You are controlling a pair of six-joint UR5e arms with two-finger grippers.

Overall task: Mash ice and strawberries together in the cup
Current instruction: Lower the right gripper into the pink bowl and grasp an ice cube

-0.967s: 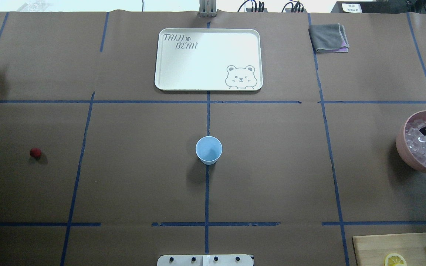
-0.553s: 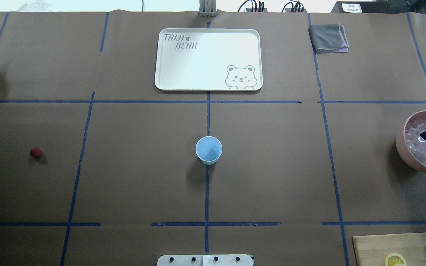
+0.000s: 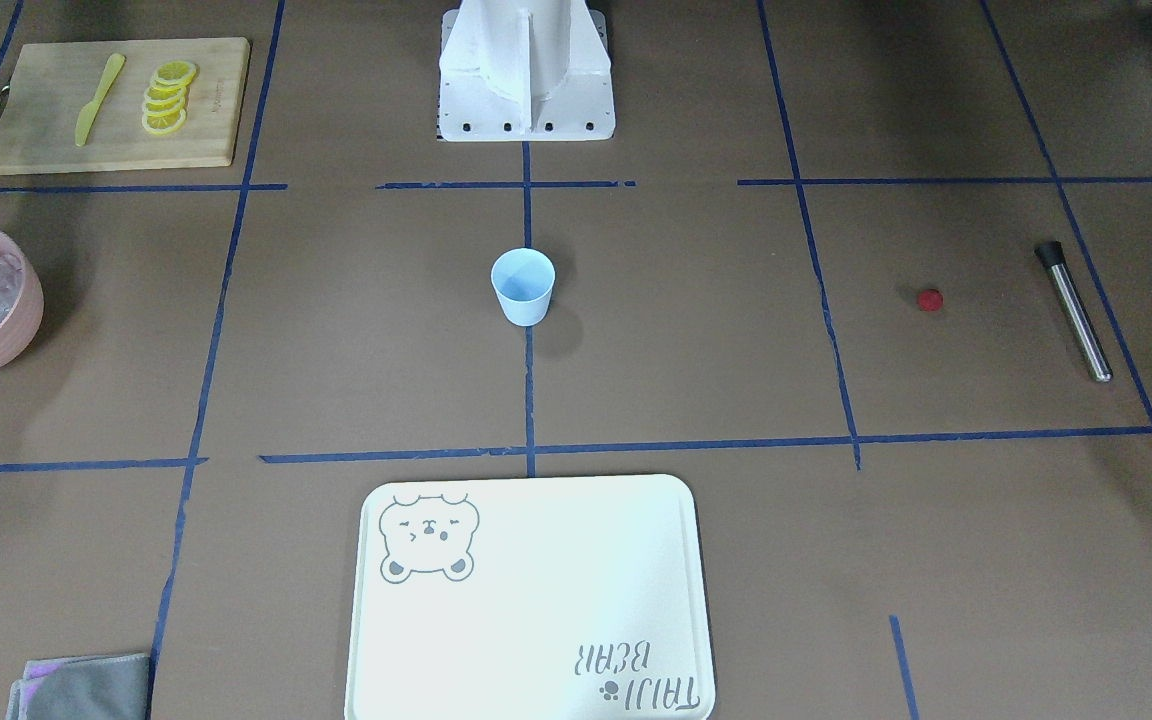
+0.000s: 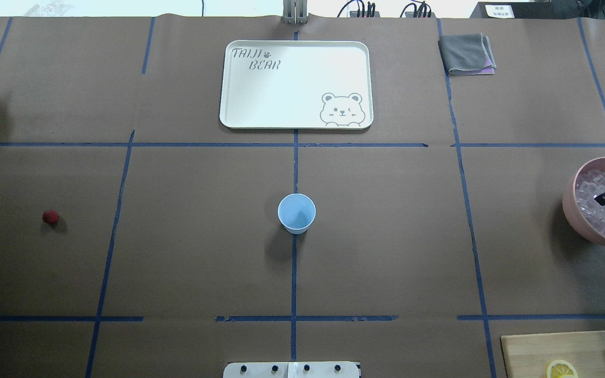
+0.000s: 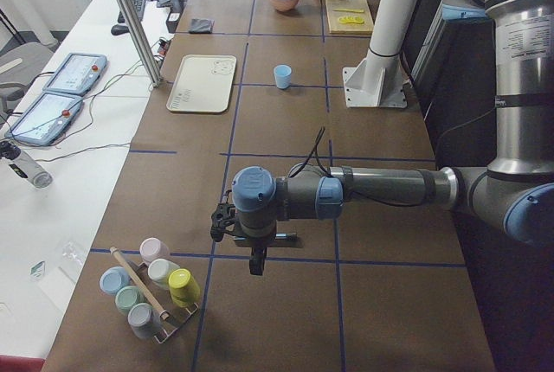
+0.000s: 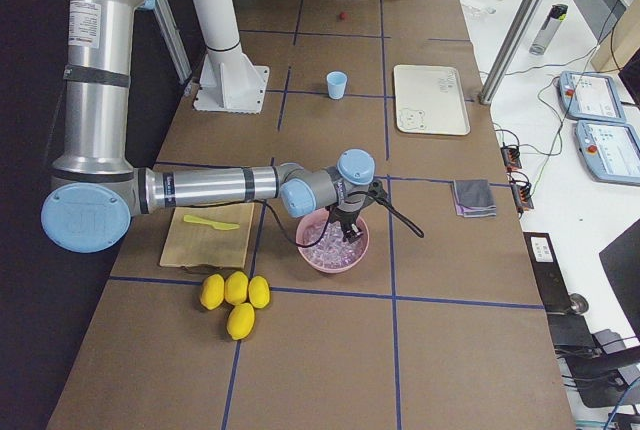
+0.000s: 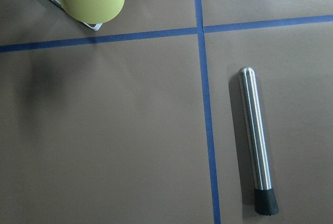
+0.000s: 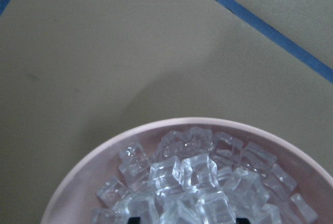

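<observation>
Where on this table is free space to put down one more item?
Bare paper lies between the strawberry and the cup, and between the cup and the pink bowl. Crowded: the bowl, with ice and the right gripper over it.

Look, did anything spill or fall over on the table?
Nothing looks spilled. The cup stands upright, the ice sits inside the pink bowl, and the strawberry lies alone on the table.
</observation>
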